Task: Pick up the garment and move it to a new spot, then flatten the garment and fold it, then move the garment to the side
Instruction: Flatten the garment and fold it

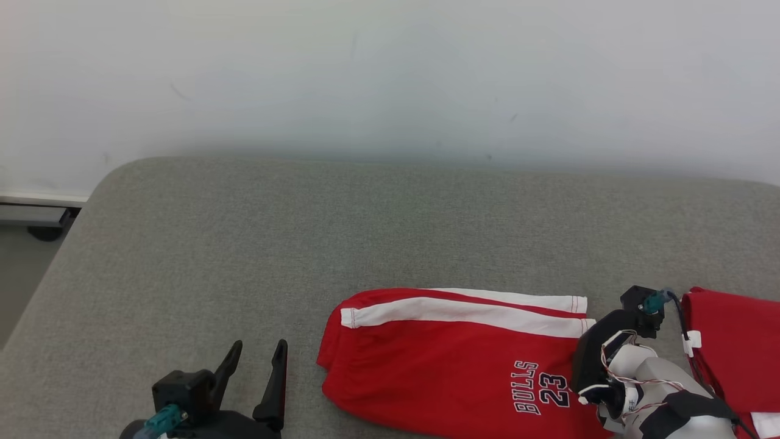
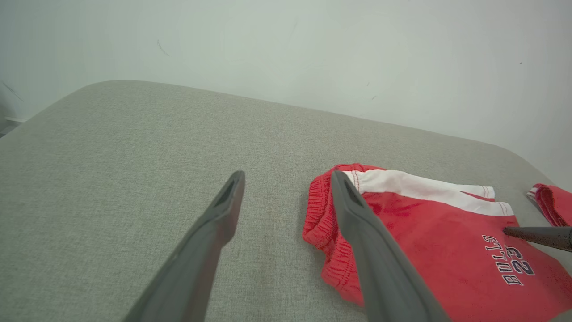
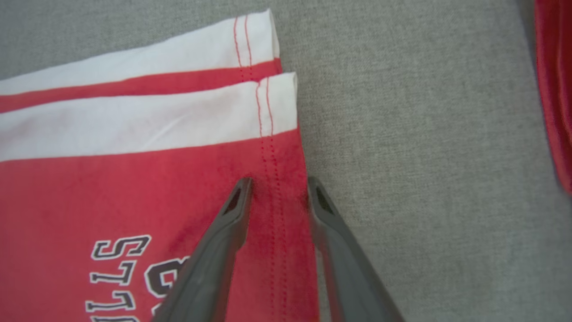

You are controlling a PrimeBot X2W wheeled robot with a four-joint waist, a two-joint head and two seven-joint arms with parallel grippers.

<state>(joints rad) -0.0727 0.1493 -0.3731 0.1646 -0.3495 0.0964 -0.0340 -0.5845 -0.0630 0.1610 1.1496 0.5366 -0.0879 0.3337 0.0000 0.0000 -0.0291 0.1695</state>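
Red shorts [image 1: 439, 366] with white side stripes and white, navy-outlined lettering; second red garment [image 1: 731, 347], right; grey woven surface [image 1: 244, 244].

A red cloth [image 1: 740, 347] lies at the right edge of the grey worktop [image 1: 244, 244]. A white wall [image 1: 390, 73] stands behind its far edge; floor [image 1: 18, 286] shows past the left corner.

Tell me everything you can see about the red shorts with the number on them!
The red shorts are soft-looking cloth with a gathered waistband, white side stripes, stitched hems and BULLS 23 in dark letters. They lie folded flat on the gray fabric surface, waistband toward the robot's left. The right gripper straddles the leg hem, jaws apart.
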